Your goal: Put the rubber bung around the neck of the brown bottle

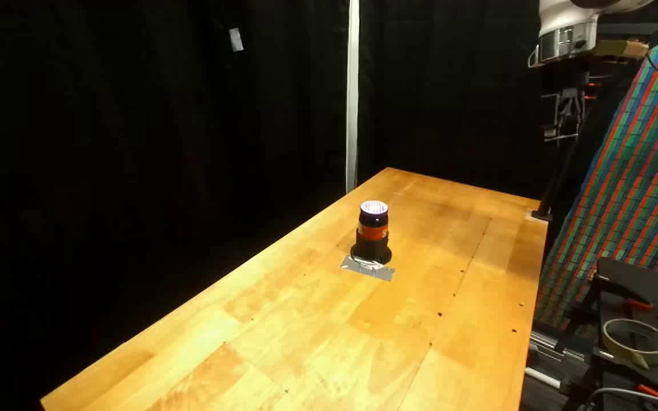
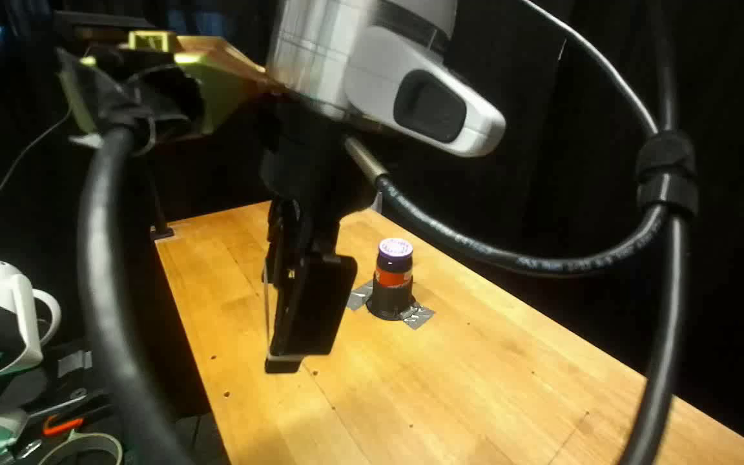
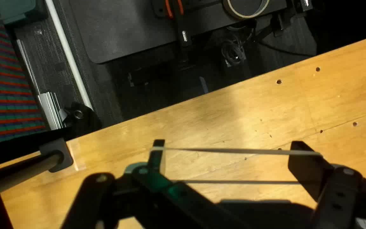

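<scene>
My tool [image 3: 230, 160] is spread wide, rubber band [image 3: 243, 151] (presumably the bung) stretched round its fingers [image 3: 307, 171]; brown bottle [image 2: 394, 278] upright on the desk [image 1: 306, 319], well apart. Risks: descending off-centre, a finger could knock the bottle; closing too soon, the band could slacken and drop short.

The arm [image 1: 566, 17] hangs at the upper right of an exterior view; low in the wrist view, the downward-pointing gripper [image 3: 230, 151] has its fingers [image 3: 307, 170] wide apart.
</scene>
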You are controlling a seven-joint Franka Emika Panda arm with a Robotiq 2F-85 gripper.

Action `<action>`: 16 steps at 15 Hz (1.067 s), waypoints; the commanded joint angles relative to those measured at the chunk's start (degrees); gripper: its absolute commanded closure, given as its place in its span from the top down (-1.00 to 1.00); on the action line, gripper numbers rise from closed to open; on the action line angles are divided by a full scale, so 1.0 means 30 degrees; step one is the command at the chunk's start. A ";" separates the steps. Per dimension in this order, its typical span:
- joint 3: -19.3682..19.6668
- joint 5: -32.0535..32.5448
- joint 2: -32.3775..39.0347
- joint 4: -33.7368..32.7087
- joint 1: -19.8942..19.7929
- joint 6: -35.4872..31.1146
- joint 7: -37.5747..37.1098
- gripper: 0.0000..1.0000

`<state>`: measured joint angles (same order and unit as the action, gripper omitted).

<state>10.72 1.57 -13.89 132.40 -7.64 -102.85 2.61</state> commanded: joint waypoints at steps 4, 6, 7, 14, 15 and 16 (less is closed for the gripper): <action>-0.0486 -0.0047 0.0411 -0.0563 0.0133 0.0029 -0.0092 1.00; -0.1545 -0.0070 0.1426 -0.1056 0.0740 -0.1055 -0.1848 1.00; -0.2034 -0.0015 0.1814 -0.1195 0.1004 -0.1729 -0.2523 1.00; -0.4816 0.0519 0.5791 -0.3517 0.3355 -0.6321 -0.6511 1.00; -0.4891 0.0687 0.6367 -0.3750 0.3544 -0.7551 -0.6805 1.00; -0.4936 0.0698 0.6972 -0.4120 0.3736 -0.8403 -0.7026 1.00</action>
<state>-3.79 2.22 1.87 124.36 2.48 -121.89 -15.73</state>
